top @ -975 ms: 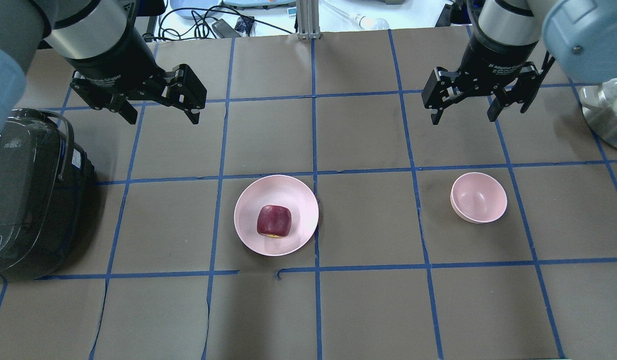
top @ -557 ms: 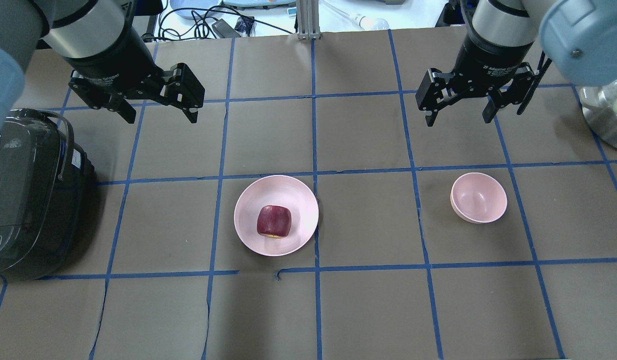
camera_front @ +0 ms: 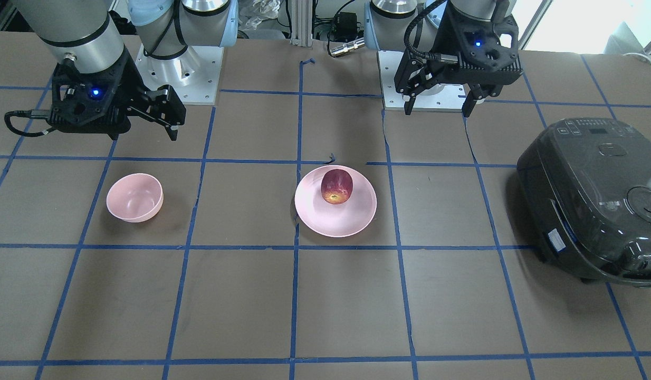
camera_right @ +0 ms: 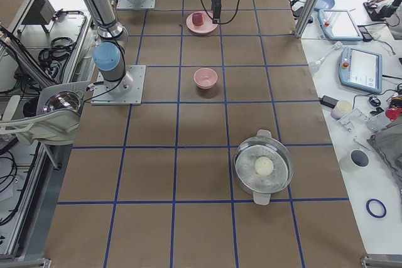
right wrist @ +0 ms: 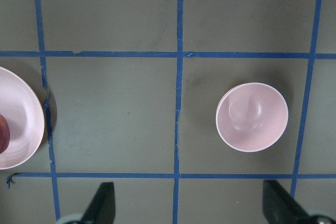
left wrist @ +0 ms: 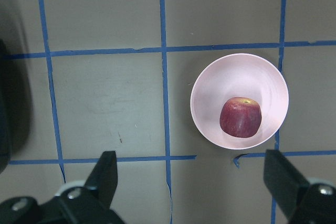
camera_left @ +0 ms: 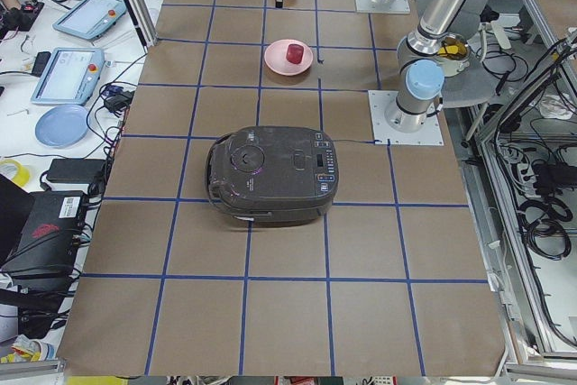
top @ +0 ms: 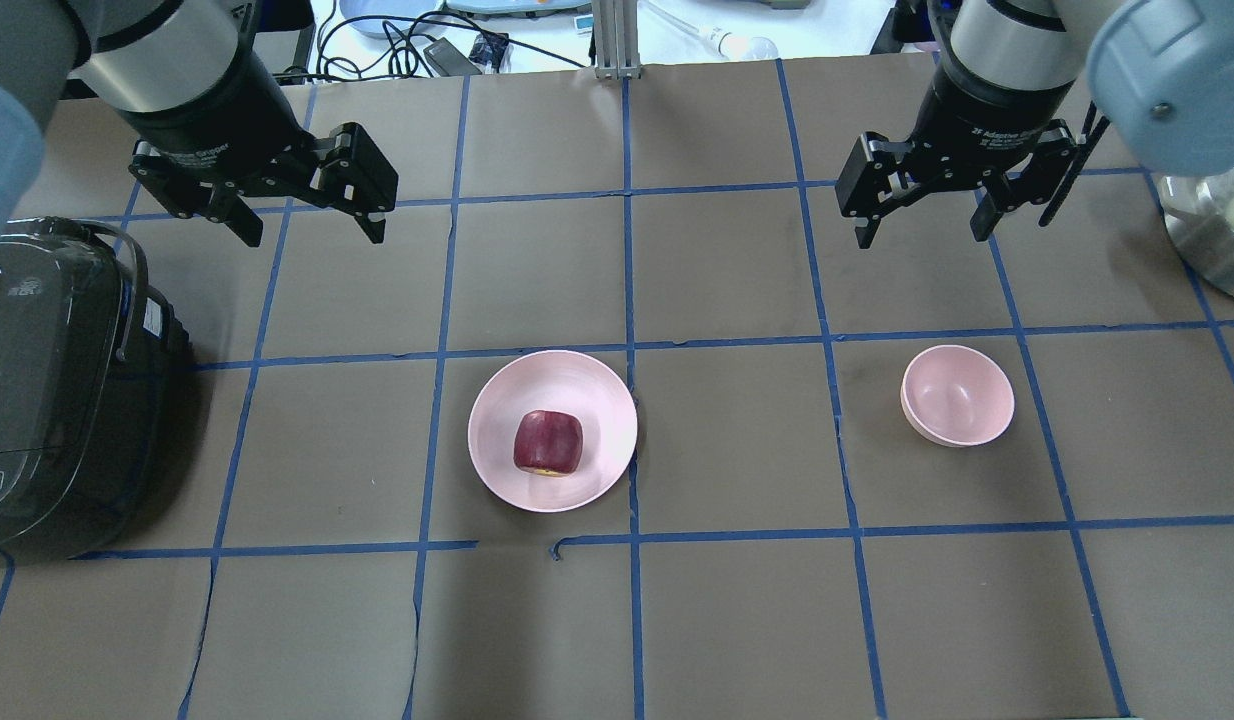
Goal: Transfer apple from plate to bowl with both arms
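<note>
Both sets of fingers hang high over the worktop [top: 737, 440], spread wide and pinching nothing: left fingers [top: 365, 200] well back from the plate [top: 589, 388], right fingers [top: 857, 195] well back from the bowl [top: 957, 395]. I log the apple [top: 548, 442] sitting on the plate, a touch off centre, untouched; the bowl stands empty, well apart from the plate. I judge the task barely begun, with the step in hand being the left arm's reach for the apple. In the left wrist view the apple lies off to one side of the gap between the fingers, so I want to slide across first until it sits midway, then come straight down. The fruit is round on a shallow, smooth plate, so I expect it to roll if one finger touches first; I plan to straddle its widest part and close slowly and evenly. The black cooker [top: 47, 400] sits near that arm's side, so I would keep the elbow clear. A hand-off to the right fingers between plate and bowl looks sensible.
</note>
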Available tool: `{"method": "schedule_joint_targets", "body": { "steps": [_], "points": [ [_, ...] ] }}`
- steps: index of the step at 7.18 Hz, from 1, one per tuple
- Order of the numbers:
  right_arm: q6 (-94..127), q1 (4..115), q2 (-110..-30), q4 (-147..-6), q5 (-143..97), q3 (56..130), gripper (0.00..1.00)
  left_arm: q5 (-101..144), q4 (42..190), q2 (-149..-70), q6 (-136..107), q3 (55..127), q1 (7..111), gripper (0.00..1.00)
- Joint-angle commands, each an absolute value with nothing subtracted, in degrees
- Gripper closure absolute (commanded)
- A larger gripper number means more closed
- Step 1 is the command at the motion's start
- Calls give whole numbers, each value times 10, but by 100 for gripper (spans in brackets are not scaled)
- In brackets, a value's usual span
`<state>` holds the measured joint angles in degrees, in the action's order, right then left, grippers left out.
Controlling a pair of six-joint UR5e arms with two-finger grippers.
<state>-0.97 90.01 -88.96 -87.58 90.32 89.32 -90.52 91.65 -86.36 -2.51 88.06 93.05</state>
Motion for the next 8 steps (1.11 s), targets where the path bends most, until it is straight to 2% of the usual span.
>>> {"method": "schedule_joint_targets", "body": {
  "steps": [1, 4, 6, 8],
  "points": [
    [-10, 898, -889, -875, 902, 895, 0, -903, 918, -863, -27, 887, 925, 0],
    [-15, 890, -884, -882, 906, 900, 0, -906, 920, -871, -29, 876, 924, 0],
    [-62, 813, -872, -876, 906, 907, 0, -909, 924, -875, 3, 863, 921, 0],
    [-220, 718, -841, -888, 897, 933, 0, -902, 930, -889, -1, 870, 920, 0]
  ]
}}
